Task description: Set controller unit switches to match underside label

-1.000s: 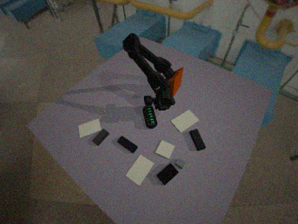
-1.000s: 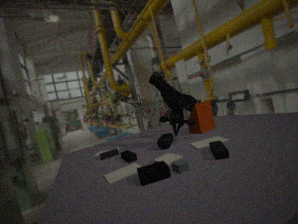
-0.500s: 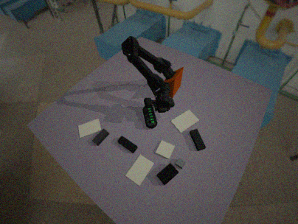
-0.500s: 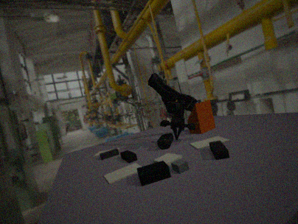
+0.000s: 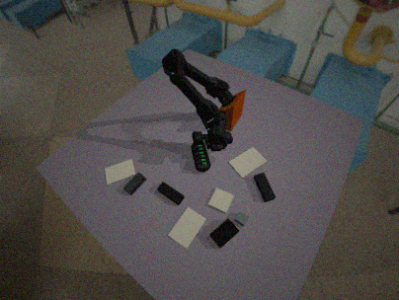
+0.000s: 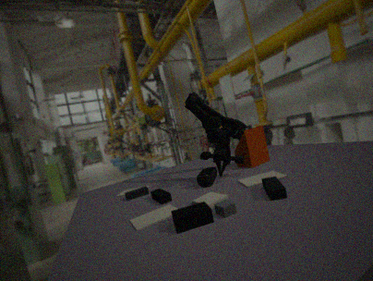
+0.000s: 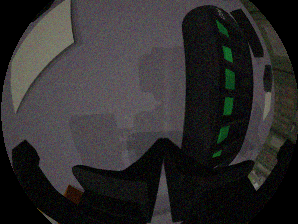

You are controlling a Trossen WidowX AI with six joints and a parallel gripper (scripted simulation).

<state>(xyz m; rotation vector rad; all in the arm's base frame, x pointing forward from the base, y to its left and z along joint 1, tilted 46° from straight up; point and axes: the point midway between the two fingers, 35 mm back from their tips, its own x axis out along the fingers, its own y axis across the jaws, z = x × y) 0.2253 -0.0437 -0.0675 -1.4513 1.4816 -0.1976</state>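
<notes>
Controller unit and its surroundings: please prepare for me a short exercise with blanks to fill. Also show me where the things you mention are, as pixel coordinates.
The switches on the controller unit (image 5: 200, 157) (image 6: 207, 177) (image 7: 204, 85) show the colour ____. The gripper (image 5: 203, 140) (image 6: 221, 176) (image 7: 162, 141) has its fingers ____. The tall block (image 5: 237, 112) (image 6: 257, 147) behind the arm is ____.

Missing words: green; closed; orange.

Orange block, blue covered tables behind bench, yellow pipes.

On the bench: four pale flat sheets, four dark blocks, one small grey block, one orange piece, one controller unit with six green switch ends.
</notes>
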